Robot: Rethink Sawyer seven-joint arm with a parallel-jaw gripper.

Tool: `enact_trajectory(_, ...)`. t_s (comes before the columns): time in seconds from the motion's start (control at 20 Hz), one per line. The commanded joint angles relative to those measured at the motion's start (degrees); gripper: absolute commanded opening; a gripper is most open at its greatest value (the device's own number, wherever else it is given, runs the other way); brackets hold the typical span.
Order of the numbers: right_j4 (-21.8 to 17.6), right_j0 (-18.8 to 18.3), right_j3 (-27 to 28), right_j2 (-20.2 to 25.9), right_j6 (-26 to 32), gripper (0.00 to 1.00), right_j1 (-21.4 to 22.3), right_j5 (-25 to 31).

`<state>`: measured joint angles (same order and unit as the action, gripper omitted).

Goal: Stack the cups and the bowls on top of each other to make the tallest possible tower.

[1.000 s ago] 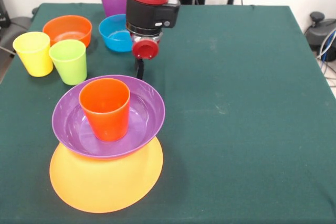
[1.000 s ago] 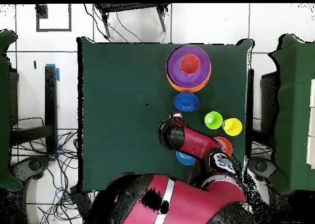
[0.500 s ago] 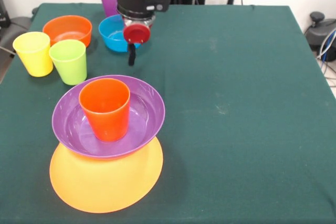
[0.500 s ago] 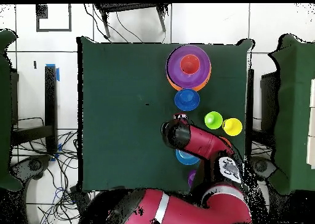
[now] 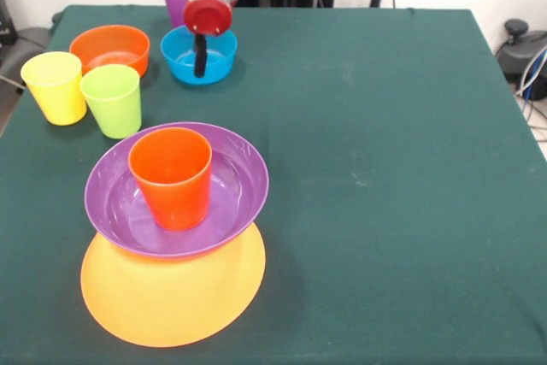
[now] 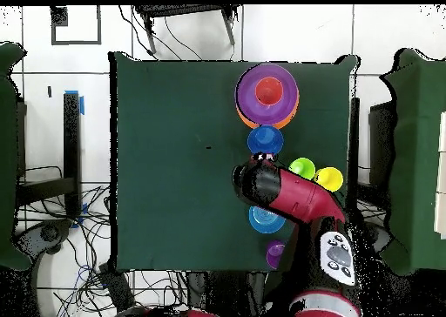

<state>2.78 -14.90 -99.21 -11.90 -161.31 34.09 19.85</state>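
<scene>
Dark blue bowl [image 6: 264,140] only overhead; orange bowl [image 5: 109,48] only front.

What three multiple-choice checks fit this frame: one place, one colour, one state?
1. The wide purple bowl sits:
A. on the yellow-orange bowl
B. inside the small orange bowl
C. on the bare table

2. The cup right beside the yellow cup is:
A. purple
B. orange-red
C. lime green

3. The orange-red cup is:
A. lying on its side
B. upright, mouth up
C. upside down

Key:
1 A: the purple bowl rests on the yellow-orange bowl.
2 C: the lime green cup stands next to the yellow cup.
3 B: the open mouth of the orange-red cup faces up inside the purple bowl.
</scene>
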Motion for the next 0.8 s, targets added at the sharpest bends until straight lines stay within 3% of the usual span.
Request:
enact_trajectory(0.05,0.6,-1.43,4.28,5.61,2.95,1.0,4.59,10.05)
enact_trajectory(0.4,-2.14,-8.19,0.44,9.69,7.05,1.0,4.22,4.75)
enact_trajectory(0.8,-4.81,-13.88,-3.29,13.37,9.03,1.0,4.21,3.22)
